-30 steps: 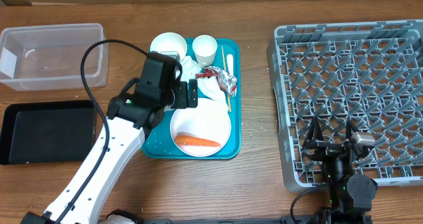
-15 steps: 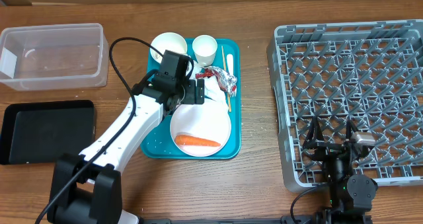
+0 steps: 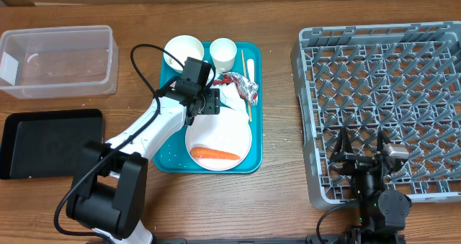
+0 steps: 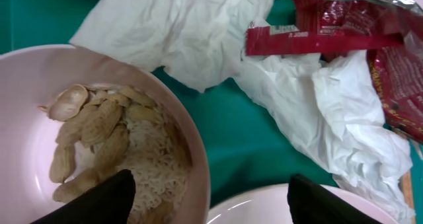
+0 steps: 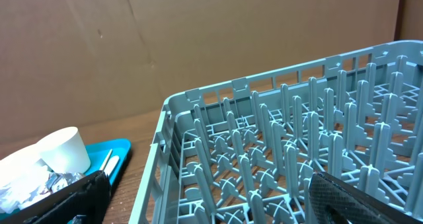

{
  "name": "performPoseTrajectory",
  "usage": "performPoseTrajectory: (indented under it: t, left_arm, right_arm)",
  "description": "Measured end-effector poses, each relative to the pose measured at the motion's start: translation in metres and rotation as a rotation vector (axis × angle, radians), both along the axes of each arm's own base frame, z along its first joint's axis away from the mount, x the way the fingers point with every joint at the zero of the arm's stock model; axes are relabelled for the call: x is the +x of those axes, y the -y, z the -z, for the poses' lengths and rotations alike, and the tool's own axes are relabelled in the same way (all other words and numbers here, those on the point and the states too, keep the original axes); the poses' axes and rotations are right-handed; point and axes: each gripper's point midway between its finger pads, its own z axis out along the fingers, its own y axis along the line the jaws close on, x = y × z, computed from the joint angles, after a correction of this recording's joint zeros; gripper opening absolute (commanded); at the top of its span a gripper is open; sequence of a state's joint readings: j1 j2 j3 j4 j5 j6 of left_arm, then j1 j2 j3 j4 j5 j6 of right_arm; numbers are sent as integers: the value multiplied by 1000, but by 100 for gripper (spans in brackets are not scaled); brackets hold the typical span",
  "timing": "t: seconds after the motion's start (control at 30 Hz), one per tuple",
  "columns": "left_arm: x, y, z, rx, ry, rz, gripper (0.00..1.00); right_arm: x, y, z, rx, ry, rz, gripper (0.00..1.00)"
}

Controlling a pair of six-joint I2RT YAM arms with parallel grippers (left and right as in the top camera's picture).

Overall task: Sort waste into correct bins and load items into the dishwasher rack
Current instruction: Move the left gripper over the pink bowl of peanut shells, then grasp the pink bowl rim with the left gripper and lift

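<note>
The left gripper (image 4: pixel 213 196), jaws wide and empty, straddles the rim of the peanut-scrap bowl (image 4: pixel 26 92) on the teal tray (image 4: pixel 258 145), seemingly without touching, while the right gripper (image 5: pixel 210 187) sits likewise spread over the dishwasher rack (image 5: pixel 264 131).

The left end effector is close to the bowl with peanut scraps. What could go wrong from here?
The left end effector is open with one finger over the bowl; gripping its rim could tip it and spill the peanut scraps. The napkin and wrapper lie beside it and could be dragged.
</note>
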State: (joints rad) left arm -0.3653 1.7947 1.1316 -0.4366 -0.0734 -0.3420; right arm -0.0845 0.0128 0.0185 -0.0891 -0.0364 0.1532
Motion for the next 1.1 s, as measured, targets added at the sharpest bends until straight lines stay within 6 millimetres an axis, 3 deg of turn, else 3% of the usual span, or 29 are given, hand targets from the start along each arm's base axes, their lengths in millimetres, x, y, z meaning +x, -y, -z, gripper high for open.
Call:
performPoseTrajectory:
  t: [0.23, 0.4, 0.67, 1.1]
  left_arm:
    - [2, -10, 9, 55, -6, -29, 59]
    - [1, -12, 25, 75, -32, -37, 58]
    - [7, -11, 20, 69, -17, -47, 51]
    - [3, -13, 17, 82, -45, -55, 22]
  right_arm:
    - [0, 0, 0, 1, 0, 0, 100]
    - [0, 0, 0, 1, 0, 0, 100]
    - [0, 0, 0, 0, 0, -1, 100]
    - [0, 0, 0, 0, 0, 0, 100]
